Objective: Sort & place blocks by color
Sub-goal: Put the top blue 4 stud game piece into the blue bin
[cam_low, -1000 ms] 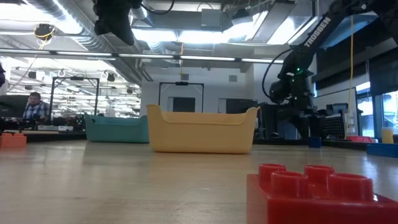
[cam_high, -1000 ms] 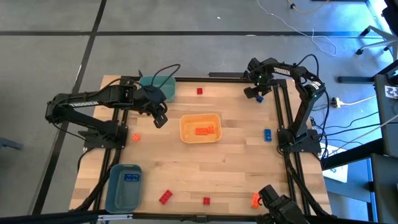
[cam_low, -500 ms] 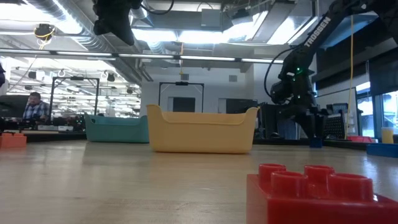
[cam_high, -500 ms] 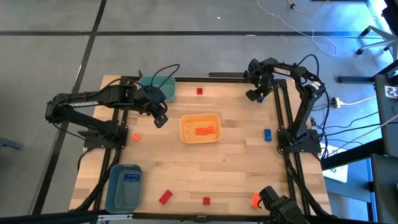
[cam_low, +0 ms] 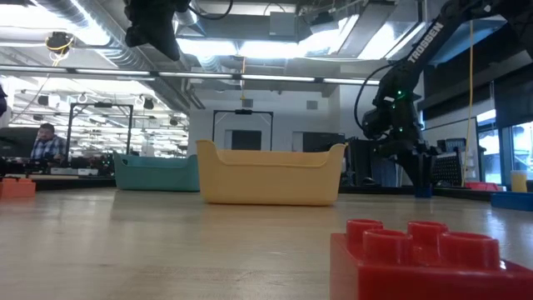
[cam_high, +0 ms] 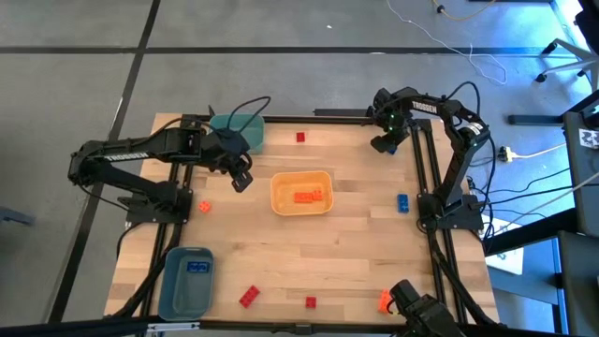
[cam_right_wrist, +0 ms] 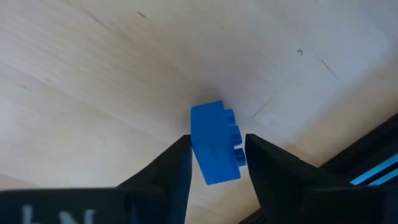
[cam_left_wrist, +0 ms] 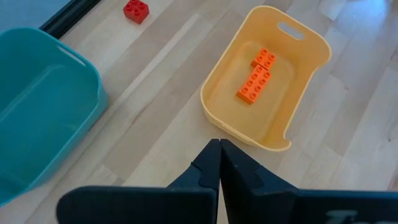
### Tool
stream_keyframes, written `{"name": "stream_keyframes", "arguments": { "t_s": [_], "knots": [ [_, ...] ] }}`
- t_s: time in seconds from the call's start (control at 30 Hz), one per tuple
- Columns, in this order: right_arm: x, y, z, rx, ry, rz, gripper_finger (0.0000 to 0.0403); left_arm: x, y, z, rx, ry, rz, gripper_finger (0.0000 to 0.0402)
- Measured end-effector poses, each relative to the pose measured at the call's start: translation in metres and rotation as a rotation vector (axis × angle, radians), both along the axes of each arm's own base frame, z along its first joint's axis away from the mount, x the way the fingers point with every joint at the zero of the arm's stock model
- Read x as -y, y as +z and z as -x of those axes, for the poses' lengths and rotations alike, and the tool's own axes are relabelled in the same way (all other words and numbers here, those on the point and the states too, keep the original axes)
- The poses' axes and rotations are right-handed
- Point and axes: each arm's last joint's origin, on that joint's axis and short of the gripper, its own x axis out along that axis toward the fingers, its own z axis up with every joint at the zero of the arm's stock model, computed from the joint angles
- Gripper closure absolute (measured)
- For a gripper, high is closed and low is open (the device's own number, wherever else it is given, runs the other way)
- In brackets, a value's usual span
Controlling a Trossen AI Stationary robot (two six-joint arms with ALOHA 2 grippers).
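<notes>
Right wrist view shows blue block (cam_right_wrist: pixel 215 144) between right hand (cam_right_wrist: pixel 216 163) fingers, narrow gap, at bench's far right corner. Left hand (cam_left_wrist: pixel 219 163) shut, empty, above bench near yellow bin (cam_left_wrist: pixel 267 87) holding two orange blocks (cam_left_wrist: pixel 255 79). Teal bin (cam_left_wrist: pixel 37 106) interior partly visible.

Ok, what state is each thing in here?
Left tool: shut, empty, raised beside the yellow bin.
Right tool: open, astride the blue block, which lies on the table.
Yellow bin: holds orange blocks.
Blue bin: holds a blue piece.
Teal bin: visible part bare.
</notes>
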Motion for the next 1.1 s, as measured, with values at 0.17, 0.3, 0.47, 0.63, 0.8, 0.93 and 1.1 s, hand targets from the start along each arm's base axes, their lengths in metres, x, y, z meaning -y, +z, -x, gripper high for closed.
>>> {"name": "stream_keyframes", "arguments": {
  "t_s": [0.17, 0.3, 0.47, 0.63, 0.8, 0.93, 1.1],
  "knots": [
    [0.0, -0.001, 0.0, -0.006, 0.001, 0.004, 0.0257, 0.001, 0.0, 0.0, 0.002, -0.013, 0.015, 0.0402],
    [0.0, -0.001, 0.0, -0.003, 0.001, 0.007, 0.0268, 0.001, 0.0, 0.0, 0.002, -0.015, 0.017, 0.0402],
    [0.002, 0.0, -0.001, 0.003, -0.029, 0.031, 0.0313, 0.001, 0.0, 0.0, 0.002, -0.015, 0.017, 0.0401],
    [0.002, 0.0, -0.001, 0.008, -0.054, 0.043, 0.0317, 0.001, 0.0, 0.0, 0.002, -0.015, 0.017, 0.0402],
    [0.003, 0.001, -0.002, 0.014, -0.061, 0.038, 0.0317, 0.001, 0.0, 0.0, 0.002, -0.015, 0.017, 0.0401],
    [0.004, 0.004, -0.004, 0.036, -0.066, 0.015, 0.032, 0.001, 0.0, 0.0, 0.002, -0.015, 0.017, 0.0402],
    [0.008, 0.016, -0.012, 0.098, -0.064, 0.005, 0.0374, 0.001, 0.0, 0.0, 0.002, -0.015, 0.017, 0.0401]
  ]
}}
